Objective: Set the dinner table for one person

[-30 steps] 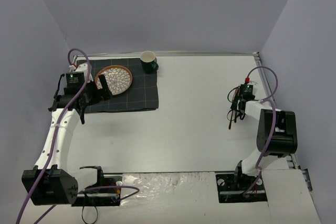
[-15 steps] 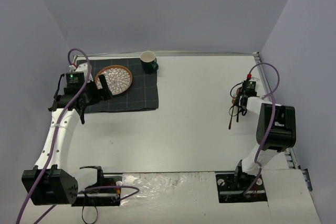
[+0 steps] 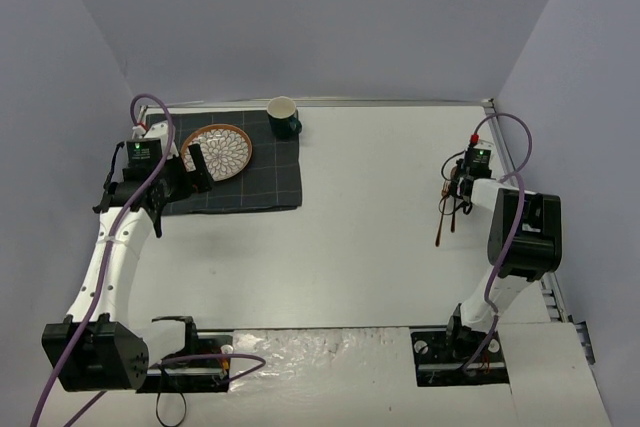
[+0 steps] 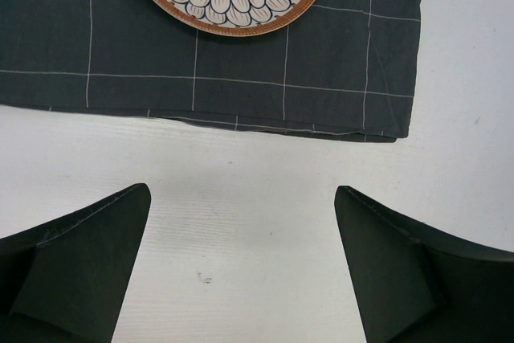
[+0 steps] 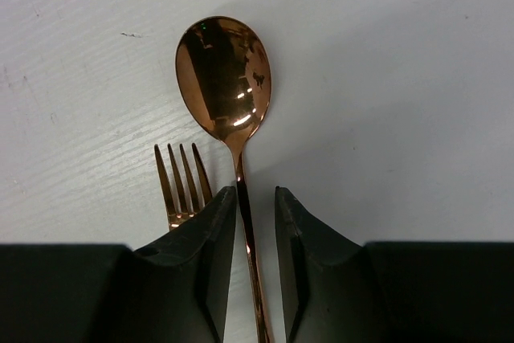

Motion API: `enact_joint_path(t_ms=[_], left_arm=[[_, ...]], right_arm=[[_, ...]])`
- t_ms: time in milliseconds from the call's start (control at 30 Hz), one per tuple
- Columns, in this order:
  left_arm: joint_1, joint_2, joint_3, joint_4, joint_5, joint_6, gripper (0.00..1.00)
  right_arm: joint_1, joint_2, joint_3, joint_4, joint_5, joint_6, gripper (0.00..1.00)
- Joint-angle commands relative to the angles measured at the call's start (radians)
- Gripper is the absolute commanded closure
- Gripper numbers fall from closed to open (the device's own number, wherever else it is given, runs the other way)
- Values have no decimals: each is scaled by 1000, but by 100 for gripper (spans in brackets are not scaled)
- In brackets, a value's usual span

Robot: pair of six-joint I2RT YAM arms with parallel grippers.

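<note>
The table (image 3: pixel 350 247) spreads flat from the arm bases, long axis left to right; on its right side the right gripper (image 5: pixel 255 194) stands over a spoon (image 5: pixel 225 70), jaws narrowly parted astride the handle, fork (image 5: pixel 183 186) just beside. Fetching the cutlery looks to be the step in hand: the jaws must pinch that handle, which runs straight between them with the bowl ahead, then carry it leftward. Farther off, the left gripper (image 4: pixel 242 198) hovers spread and empty just short of the mat (image 4: pixel 241 94) holding the plate (image 4: pixel 241 30).
</note>
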Motion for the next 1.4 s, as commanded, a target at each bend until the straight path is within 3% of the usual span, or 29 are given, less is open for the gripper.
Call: enact_joint_path(t_ms=[0, 300, 600, 800, 1000, 1133, 1367], left_arm=[[-2, -30, 16, 44, -1, -1, 3], [-2, -30, 14, 44, -1, -1, 3], [-4, -26, 14, 46, -1, -3, 3], [-5, -24, 13, 44, -11, -3, 3], [-5, -24, 8, 43, -18, -1, 3], [-17, -27, 5, 42, -38, 1, 3], [-16, -53, -31, 34, -96, 10, 3]], right_arm=[[-10, 24, 9, -53, -20, -9, 81], [-13, -42, -3, -81, 35, -8, 100], [28, -253, 42, -145, 76, 14, 100], [182, -324, 132, -187, 71, 61, 100], [393, -265, 263, -198, 36, 133, 100], [557, -158, 394, -201, 51, 158, 100], [724, 66, 639, -199, 51, 217, 100]])
